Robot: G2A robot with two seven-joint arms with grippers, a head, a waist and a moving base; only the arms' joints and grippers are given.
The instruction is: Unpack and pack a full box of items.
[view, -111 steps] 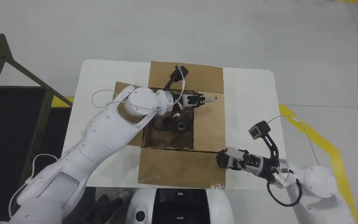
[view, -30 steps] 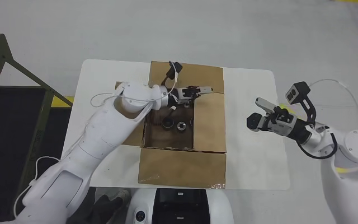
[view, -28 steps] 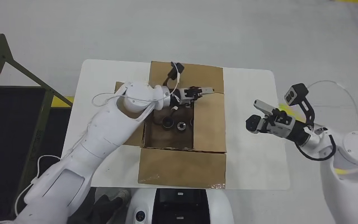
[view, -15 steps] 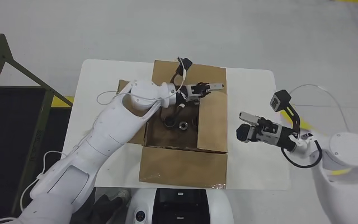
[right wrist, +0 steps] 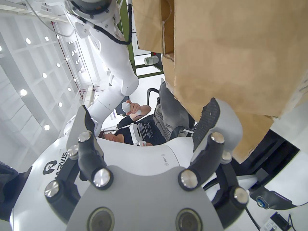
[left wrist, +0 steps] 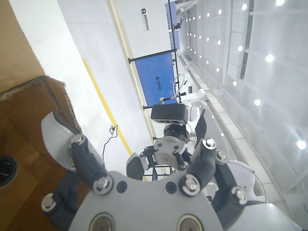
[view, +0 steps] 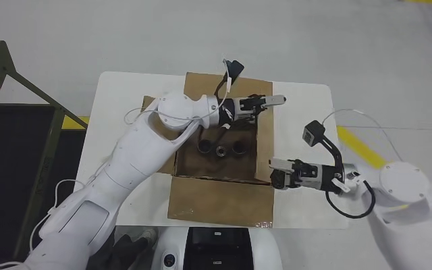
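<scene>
An open cardboard box [view: 219, 202] sits mid-table with several dark round items [view: 219, 150] inside. One of them shows in the left wrist view [left wrist: 6, 170]. The box's right flap [view: 264, 145] stands raised, close to upright. My left gripper [view: 270, 102] is at that flap's far end and is open. One of its fingers [left wrist: 57, 131] rests against the flap's torn edge [left wrist: 55, 90]. My right gripper [view: 277, 172] is at the flap's near corner, also open. One of its pads [right wrist: 209, 118] touches the cardboard [right wrist: 228, 49].
The white table [view: 128, 101] has bare room left of the box and a wider bare strip [view: 304, 115] to its right. The near flap [view: 219, 202] and far flap [view: 209, 84] lie flat. A dark frame [view: 27, 135] stands past the left edge.
The right flap rose from lying flat to near upright. My left gripper shifted right along its far end. The right arm swung in from the table's right side to the flap's near corner.
</scene>
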